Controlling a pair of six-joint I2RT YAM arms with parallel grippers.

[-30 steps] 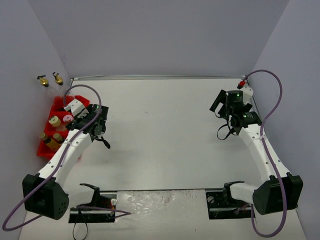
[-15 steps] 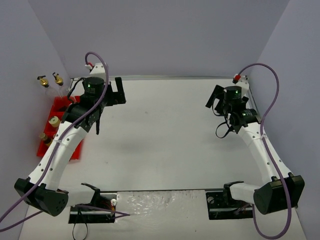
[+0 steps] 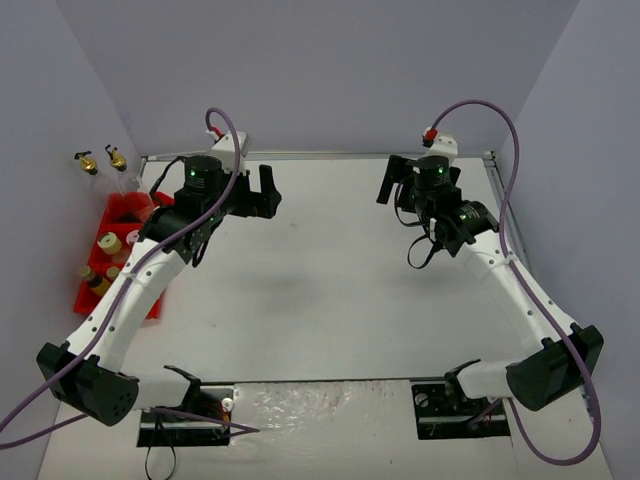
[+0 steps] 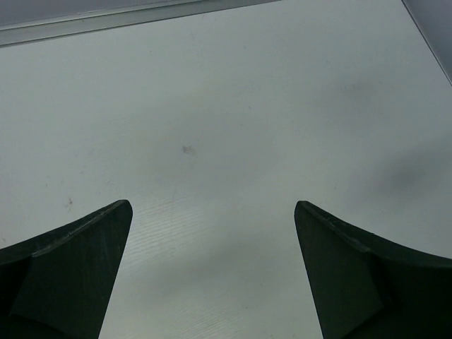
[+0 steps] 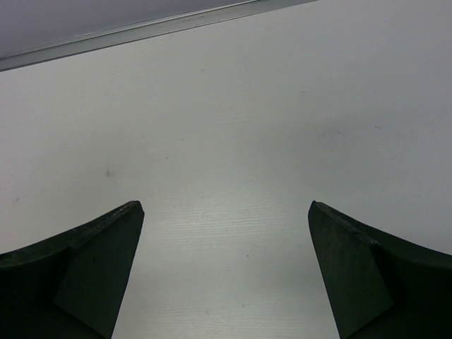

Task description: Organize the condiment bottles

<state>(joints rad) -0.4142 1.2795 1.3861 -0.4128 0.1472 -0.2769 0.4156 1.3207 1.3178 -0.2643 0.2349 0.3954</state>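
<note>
The condiment bottles stand in a red tray (image 3: 118, 209) at the table's left edge. Two tall clear bottles with gold spouts (image 3: 88, 163) (image 3: 117, 158) are at its far end. A squat beige bottle with a yellow cap (image 3: 108, 243) is in the middle. The pink cap (image 3: 133, 237) peeks out beside my left arm. Two slim yellow brown-capped bottles (image 3: 97, 282) are at the near end. My left gripper (image 3: 268, 192) is open and empty over bare table, right of the tray. My right gripper (image 3: 393, 183) is open and empty at the back right. Both wrist views show only open fingers (image 4: 78, 261) (image 5: 85, 261) over bare table.
A metal rail (image 3: 320, 155) runs along the table's far edge, with grey walls behind and at both sides. The arm bases and their mounts (image 3: 190, 415) sit at the near edge.
My left arm has lifted off the tray and swung right toward the back middle of the table. My right arm has moved left and back. Both grippers stay open.
</note>
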